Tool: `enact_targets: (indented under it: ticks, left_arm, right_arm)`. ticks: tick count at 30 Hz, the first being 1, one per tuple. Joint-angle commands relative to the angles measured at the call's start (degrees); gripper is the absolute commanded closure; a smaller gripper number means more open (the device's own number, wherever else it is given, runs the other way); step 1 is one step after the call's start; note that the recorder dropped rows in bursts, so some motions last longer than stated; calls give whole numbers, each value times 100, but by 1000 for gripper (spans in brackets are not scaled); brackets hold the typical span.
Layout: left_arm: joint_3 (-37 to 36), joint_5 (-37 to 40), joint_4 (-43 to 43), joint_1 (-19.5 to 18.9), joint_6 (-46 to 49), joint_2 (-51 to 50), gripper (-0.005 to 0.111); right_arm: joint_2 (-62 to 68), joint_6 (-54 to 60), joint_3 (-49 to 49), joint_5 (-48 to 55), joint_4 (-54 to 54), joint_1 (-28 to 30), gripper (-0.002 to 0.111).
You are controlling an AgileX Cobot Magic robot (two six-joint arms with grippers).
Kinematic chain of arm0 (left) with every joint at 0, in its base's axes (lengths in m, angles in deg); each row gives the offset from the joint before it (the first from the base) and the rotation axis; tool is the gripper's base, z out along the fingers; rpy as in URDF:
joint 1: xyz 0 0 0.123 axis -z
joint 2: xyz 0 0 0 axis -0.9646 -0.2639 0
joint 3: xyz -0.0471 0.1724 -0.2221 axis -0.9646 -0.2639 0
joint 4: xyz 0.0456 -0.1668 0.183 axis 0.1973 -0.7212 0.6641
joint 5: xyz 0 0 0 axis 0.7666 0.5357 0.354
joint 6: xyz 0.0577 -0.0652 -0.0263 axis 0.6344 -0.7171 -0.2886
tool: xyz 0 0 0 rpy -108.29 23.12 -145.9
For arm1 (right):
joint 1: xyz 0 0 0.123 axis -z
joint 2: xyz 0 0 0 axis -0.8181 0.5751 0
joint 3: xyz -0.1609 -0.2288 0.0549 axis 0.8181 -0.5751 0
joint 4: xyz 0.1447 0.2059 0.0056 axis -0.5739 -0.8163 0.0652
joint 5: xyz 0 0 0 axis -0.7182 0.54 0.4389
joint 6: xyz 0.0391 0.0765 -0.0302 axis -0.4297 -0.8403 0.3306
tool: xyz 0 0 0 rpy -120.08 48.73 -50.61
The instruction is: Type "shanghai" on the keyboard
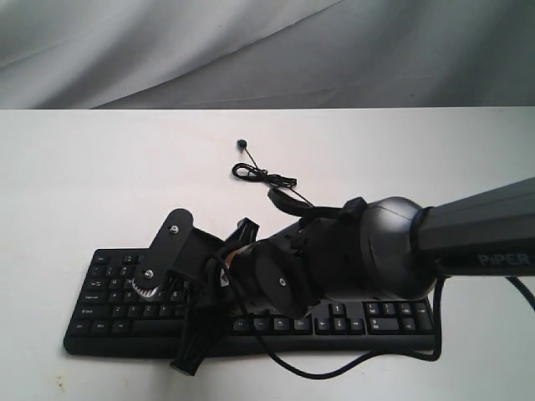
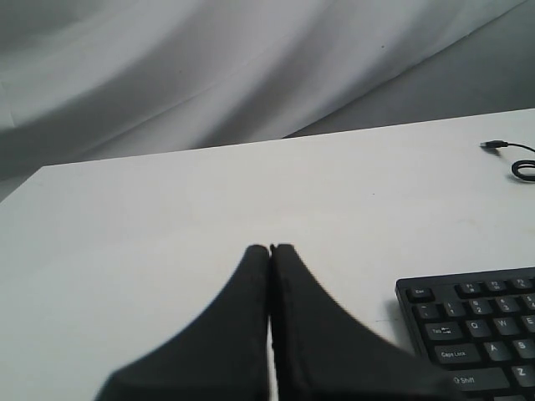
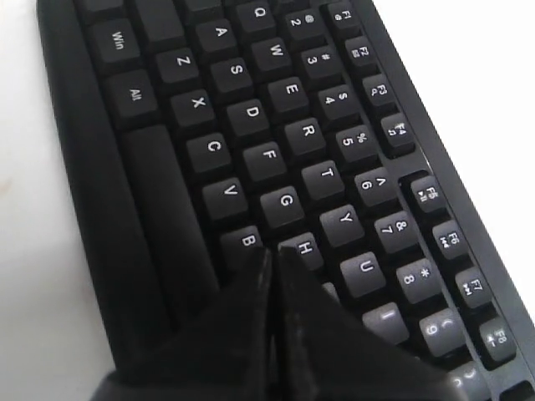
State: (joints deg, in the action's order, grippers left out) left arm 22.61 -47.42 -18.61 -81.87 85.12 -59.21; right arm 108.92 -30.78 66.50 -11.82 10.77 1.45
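The black keyboard [image 1: 109, 292] lies near the table's front edge, its middle hidden under my right arm. That arm reaches across it from the right. In the right wrist view the right gripper [image 3: 272, 251] is shut with nothing in it. Its tips sit low over the keyboard [image 3: 251, 109], at the edge of the H key [image 3: 308, 247] next to B [image 3: 247, 241]; I cannot tell whether a key is pressed. The left gripper [image 2: 269, 248] is shut and empty over bare table, beside the Esc end of the keyboard [image 2: 476, 326]. It does not show in the exterior view.
The keyboard's thin black cable [image 1: 261, 175] lies coiled behind it, ending in a plug [image 1: 240, 144]; the cable [image 2: 523, 170] also shows in the left wrist view. Another cable loops at the front edge [image 1: 334, 368]. A grey cloth backdrop [image 1: 251, 50] hangs behind the white table [image 1: 84, 167].
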Motion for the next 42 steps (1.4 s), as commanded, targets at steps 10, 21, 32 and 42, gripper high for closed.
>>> enact_targets:
  ticks: [10,21,32,42]
  left_arm:
    - [-26,-57,-10,42,-25,25,107]
    - [-26,-57,-10,42,-25,25,107]
    - [-26,-57,-10,42,-25,25,107]
    - [-26,-57,-10,42,-25,25,107]
  right_arm:
    - [22,-30,-28,-149,-47,32,108]
    - [304,-30,-28,-149,-87,32,108]
    - [10,-30,219,141,20,71,108]
    - [32,-30,705,339,225,202,108]
